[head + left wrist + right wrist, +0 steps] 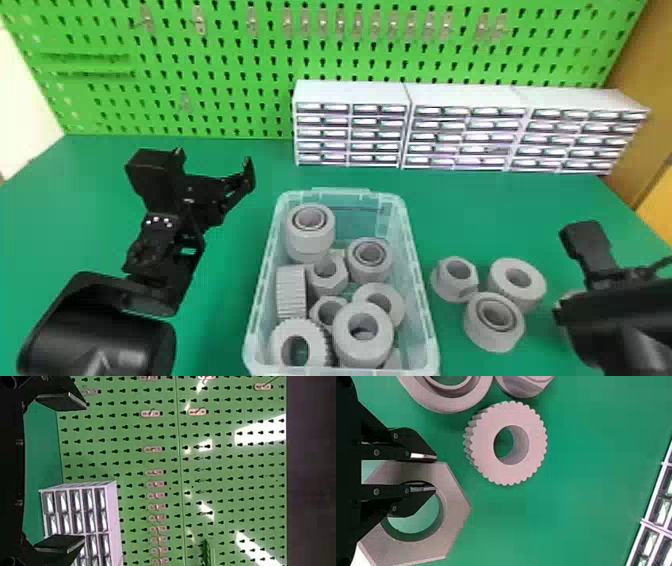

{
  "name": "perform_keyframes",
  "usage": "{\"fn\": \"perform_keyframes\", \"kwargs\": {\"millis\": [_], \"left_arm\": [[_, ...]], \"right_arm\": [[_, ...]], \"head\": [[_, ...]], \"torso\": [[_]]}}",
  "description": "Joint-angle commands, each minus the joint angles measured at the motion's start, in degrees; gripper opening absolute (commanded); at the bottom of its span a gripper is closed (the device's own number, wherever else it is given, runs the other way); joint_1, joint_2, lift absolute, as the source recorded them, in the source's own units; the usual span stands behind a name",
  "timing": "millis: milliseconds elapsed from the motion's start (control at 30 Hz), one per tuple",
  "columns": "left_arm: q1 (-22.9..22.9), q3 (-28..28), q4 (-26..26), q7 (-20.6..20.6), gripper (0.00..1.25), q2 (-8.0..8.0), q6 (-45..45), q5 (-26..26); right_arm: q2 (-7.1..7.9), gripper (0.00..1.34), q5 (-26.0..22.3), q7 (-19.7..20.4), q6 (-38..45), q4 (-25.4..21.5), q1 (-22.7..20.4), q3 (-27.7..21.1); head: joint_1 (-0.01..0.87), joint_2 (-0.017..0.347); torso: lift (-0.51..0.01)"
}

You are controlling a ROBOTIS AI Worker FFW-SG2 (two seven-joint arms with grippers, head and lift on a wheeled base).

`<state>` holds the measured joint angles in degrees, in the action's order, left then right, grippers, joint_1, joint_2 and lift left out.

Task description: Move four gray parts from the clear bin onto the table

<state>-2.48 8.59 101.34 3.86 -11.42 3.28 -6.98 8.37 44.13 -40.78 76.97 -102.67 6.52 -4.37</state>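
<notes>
Fingers of the right gripper (435, 473) clamp one wall of a thick gray hexagonal nut (456, 508), at three o'clock from the clear plastic bin (341, 192); probably stiff, light, best held squarely across a flat. Left gripper (214, 159) gapes near ten.

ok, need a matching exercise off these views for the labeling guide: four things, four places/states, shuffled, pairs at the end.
Things
1. clear bin
2. left claw
3. right claw
4. drawer cabinets

Places/states
A. has the wall of a hexagonal nut between its fingers
B. at the back of the table, in front of the pegboard
C. has gray parts inside
D. open, to the left of the bin

Pairs
1-C
2-D
3-A
4-B
</notes>
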Motion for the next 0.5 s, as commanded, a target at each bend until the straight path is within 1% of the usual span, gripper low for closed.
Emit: {"fn": "perform_keyframes", "kwargs": {"millis": [0, 100, 167, 233, 467], "left_arm": [[-0.24, 0.29, 0.0, 0.01, 1.14, 0.0, 0.06, -0.14], [-0.33, 0.29, 0.0, 0.01, 1.14, 0.0, 0.06, -0.23], [-0.33, 0.29, 0.0, 0.01, 1.14, 0.0, 0.06, -0.23], [-0.33, 0.29, 0.0, 0.01, 1.14, 0.0, 0.06, -0.23], [-0.33, 0.46, 0.0, 0.01, 1.14, 0.0, 0.14, -0.23]], "right_arm": [[-0.46, 0.17, -2.38, 0.0, -3.93, 2.57, 0.07, -1.69], [-0.72, 0.17, -3.87, 0.0, -7.54, 3.97, -0.02, -2.31], [-1.16, 0.17, -5.37, 0.0, -9.29, 4.85, -0.2, -3.1], [-1.43, 0.17, -5.98, 0.0, -10.0, 5.38, -0.2, -3.62], [-1.43, 0.17, -7.57, 0.0, -11.4, 6.08, 0.16, -4.06]], "head": [[0.678, 0.034], [0.678, 0.034], [0.678, 0.034], [0.678, 0.034], [0.678, 0.034]], "torso": [[-0.05], [-0.05], [-0.05], [-0.05], [-0.05]]}}
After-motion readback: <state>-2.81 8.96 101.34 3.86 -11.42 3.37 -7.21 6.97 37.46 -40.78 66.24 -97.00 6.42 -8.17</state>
